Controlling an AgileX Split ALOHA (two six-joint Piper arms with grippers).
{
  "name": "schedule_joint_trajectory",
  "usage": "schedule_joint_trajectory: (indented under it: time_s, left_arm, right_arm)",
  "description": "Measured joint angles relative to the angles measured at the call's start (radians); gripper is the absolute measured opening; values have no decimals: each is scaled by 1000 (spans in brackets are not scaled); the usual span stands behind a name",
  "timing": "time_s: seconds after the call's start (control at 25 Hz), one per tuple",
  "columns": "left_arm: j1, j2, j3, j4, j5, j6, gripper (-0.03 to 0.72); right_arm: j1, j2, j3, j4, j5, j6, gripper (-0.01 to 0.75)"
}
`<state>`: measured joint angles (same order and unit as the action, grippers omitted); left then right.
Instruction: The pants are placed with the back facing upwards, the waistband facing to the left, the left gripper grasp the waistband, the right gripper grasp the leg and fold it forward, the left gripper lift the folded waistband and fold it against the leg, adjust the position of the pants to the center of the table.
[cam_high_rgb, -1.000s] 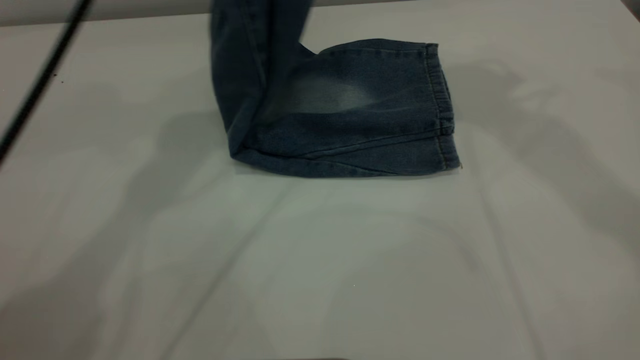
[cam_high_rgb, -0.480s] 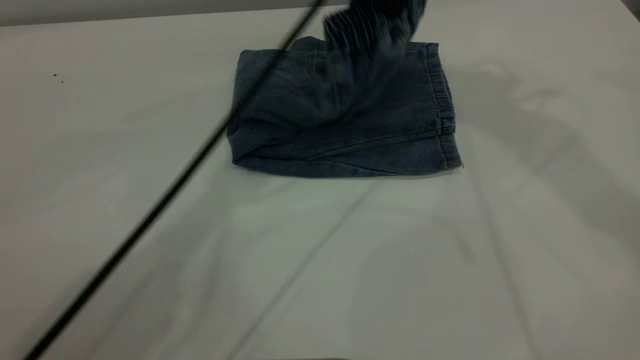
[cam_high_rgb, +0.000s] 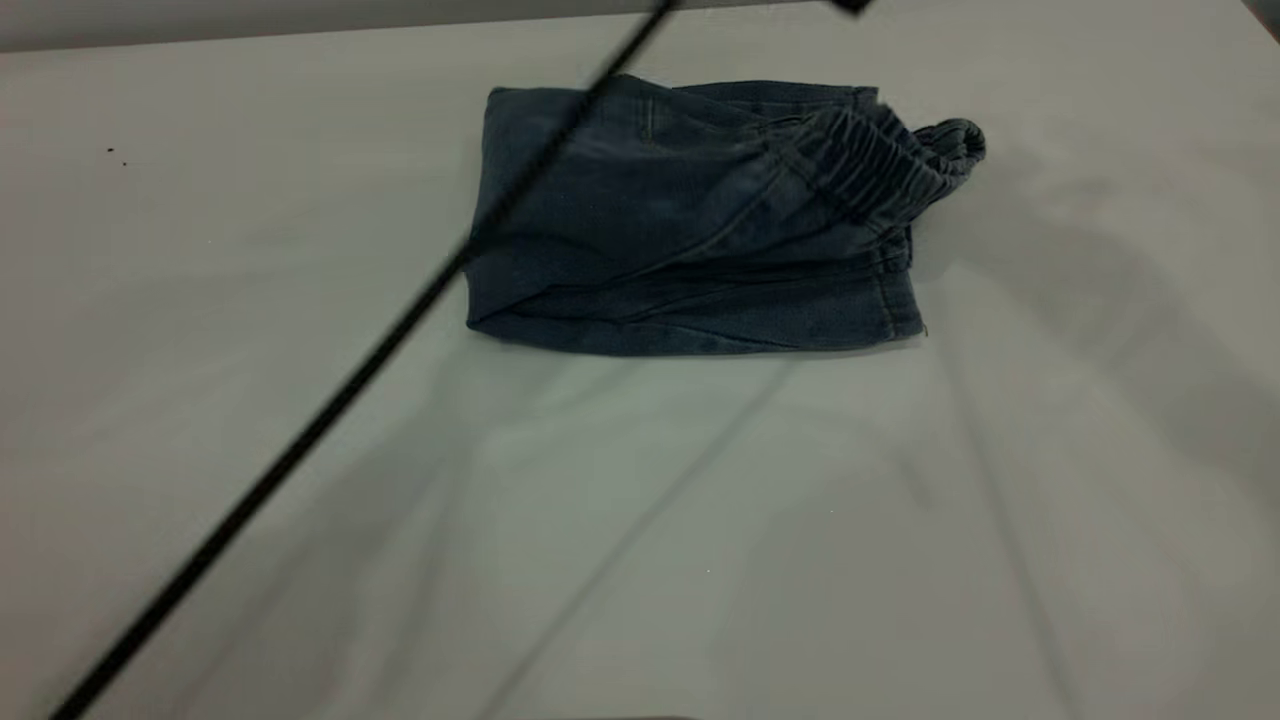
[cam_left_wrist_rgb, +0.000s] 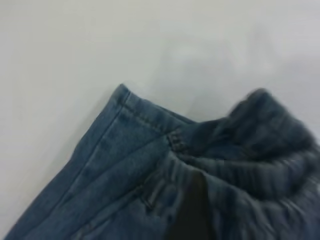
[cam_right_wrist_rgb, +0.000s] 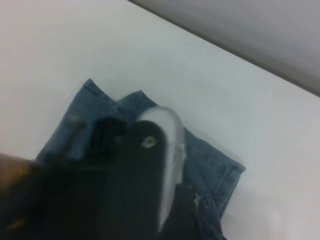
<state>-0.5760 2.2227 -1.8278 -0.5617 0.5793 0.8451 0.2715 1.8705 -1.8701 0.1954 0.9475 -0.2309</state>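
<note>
One pair of pants (cam_high_rgb: 680, 240), one table (cam_high_rgb: 700, 540), one cable (cam_high_rgb: 330, 400).

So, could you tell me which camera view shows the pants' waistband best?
The exterior view: the ruched waistband lies along its length atop the folded pants, at their right end. The left wrist view shows part of it close up, smeared. In the right wrist view I cannot pick it out.

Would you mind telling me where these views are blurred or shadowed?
Exterior view: the pants are sharp, the cable crossing them is soft, and broad grey shadows streak the table. Left wrist view: the waistband is smeared. Right wrist view: a large out-of-focus black part fills the foreground.
</note>
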Motion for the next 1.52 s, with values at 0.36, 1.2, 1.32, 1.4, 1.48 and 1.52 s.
schedule_joint_trajectory:
  time_s: [0.36, 1.2, 1.32, 1.4, 1.48, 1.52]
  left_arm:
    - [3, 9, -6, 404, 303, -217, 584]
    - [3, 270, -6, 282, -183, -279, 585]
    - [9, 280, -11, 300, -139, -279, 585]
    - [12, 280, -16, 316, -100, -286, 585]
    - [12, 275, -20, 335, -43, -309, 585]
    - [12, 270, -20, 348, -13, -323, 585]
  right_arm:
    - [0, 0, 0, 1, 18, 0, 560]
    - [0, 0, 0, 6, 22, 0, 560]
    - [0, 0, 0, 6, 22, 0, 560]
    - [0, 0, 0, 6, 22, 0, 560]
    - [0, 0, 0, 6, 23, 0, 560]
    - [0, 0, 0, 6, 23, 0, 560]
